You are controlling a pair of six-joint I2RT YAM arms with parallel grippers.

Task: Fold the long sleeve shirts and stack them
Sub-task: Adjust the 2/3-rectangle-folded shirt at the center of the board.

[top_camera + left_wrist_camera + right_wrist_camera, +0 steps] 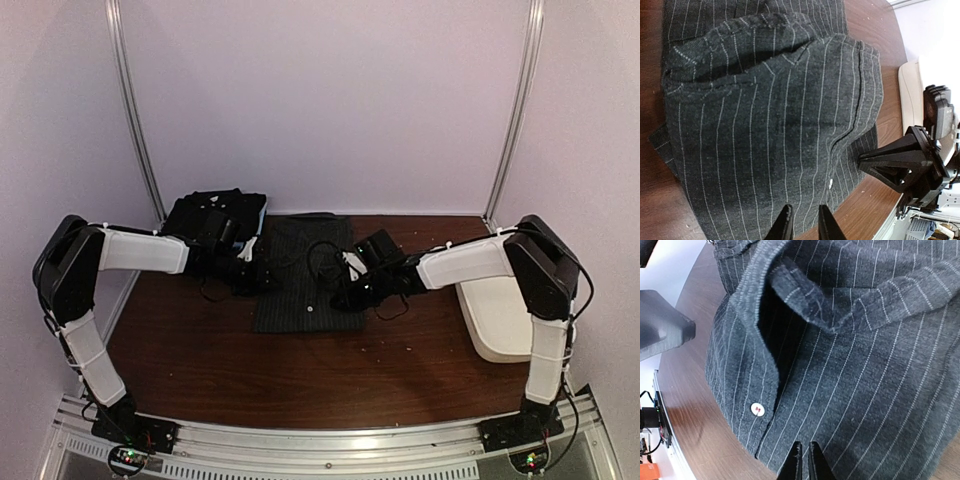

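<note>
A charcoal pinstriped long sleeve shirt (305,275) lies folded in the middle of the brown table (300,375), collar toward the back. My left gripper (262,275) sits at the shirt's left edge. In the left wrist view its fingers (784,225) stand a narrow gap apart, with the striped cloth (770,125) lying loose beneath them. My right gripper (345,295) is at the shirt's right front edge. In the right wrist view its fingers (796,462) are almost together on the cloth's hem, near a white button (757,409). A pile of dark folded shirts (215,212) lies at the back left.
A white plastic tub (497,318) stands at the table's right edge beside the right arm. Metal frame posts (135,120) rise at the back corners against pale walls. A strip of bare wood (300,375) runs in front of the shirt.
</note>
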